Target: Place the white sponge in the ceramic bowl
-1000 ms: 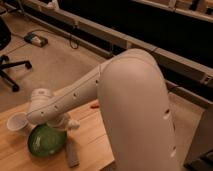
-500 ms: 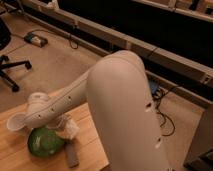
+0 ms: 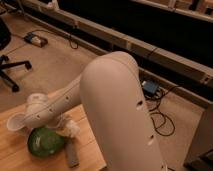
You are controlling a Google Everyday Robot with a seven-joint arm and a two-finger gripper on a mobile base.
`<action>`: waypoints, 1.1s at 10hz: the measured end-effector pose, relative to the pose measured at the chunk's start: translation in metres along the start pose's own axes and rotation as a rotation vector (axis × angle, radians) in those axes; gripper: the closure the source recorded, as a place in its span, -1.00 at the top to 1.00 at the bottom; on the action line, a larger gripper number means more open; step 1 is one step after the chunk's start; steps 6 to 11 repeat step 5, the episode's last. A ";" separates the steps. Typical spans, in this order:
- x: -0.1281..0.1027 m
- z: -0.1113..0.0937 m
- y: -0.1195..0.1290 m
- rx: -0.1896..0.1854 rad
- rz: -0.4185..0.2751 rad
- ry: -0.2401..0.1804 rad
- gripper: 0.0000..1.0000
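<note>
The green ceramic bowl (image 3: 44,142) sits on the wooden table (image 3: 20,160) at the lower left. My arm reaches down and left across the view, and its large white link fills the middle. The gripper (image 3: 64,127) is at the bowl's upper right rim, mostly hidden by the wrist. A pale off-white lump (image 3: 71,129) at the gripper's tip looks like the white sponge, level with the bowl's right edge; whether it is held or resting I cannot tell.
A grey rectangular bar (image 3: 72,154) lies on the table just right of the bowl. A small translucent white cup (image 3: 15,122) stands at the table's left edge. An office chair (image 3: 7,60) stands on the floor at left. Cables and a box (image 3: 150,89) lie on the floor.
The arm's large link has swung left, filling slightly less of the view. The gripper end stays by the bowl's right rim.
</note>
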 end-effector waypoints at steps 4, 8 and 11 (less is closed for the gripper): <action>-0.053 -0.030 -0.008 0.055 -0.117 0.008 -1.00; -0.078 -0.040 -0.007 0.069 -0.178 0.006 -1.00; -0.078 -0.040 -0.007 0.069 -0.178 0.006 -1.00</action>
